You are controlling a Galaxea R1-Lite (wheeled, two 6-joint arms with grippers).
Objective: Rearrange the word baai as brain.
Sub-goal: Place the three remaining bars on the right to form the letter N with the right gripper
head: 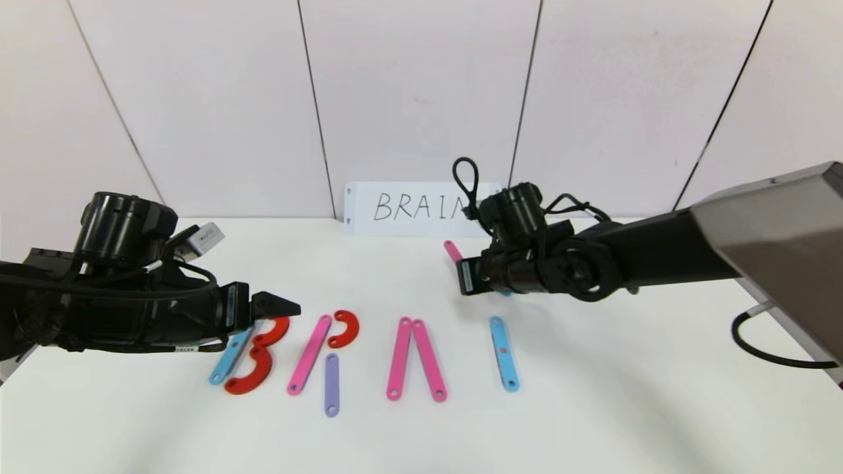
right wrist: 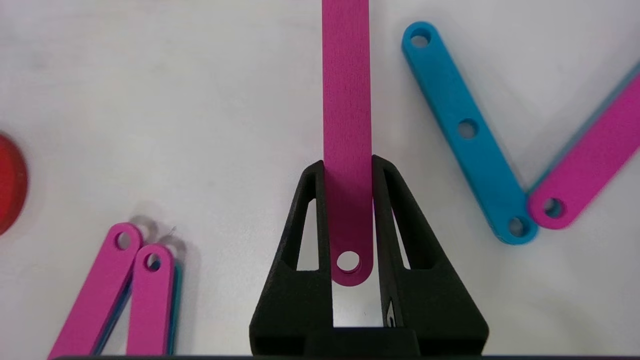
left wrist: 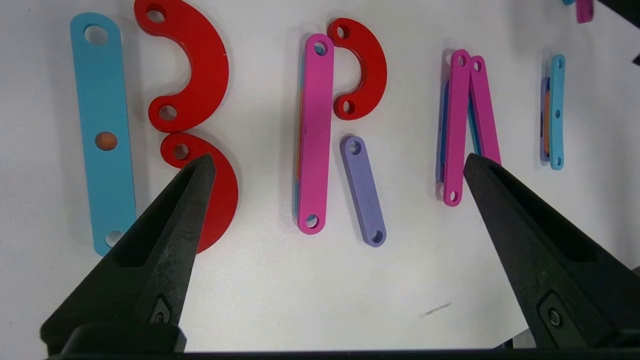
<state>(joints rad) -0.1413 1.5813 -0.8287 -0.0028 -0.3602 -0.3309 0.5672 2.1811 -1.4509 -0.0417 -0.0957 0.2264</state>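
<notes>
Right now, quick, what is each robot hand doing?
Left hand: open, holding nothing.
Right hand: shut on a pink bar.

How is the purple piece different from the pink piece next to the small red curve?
The purple bar is shorter than the pink bar. The purple bar tilts, while the pink bar lies nearly straight. The pink bar's top touches the red arc; the purple bar sits apart below it. Both are flat with end holes.
</notes>
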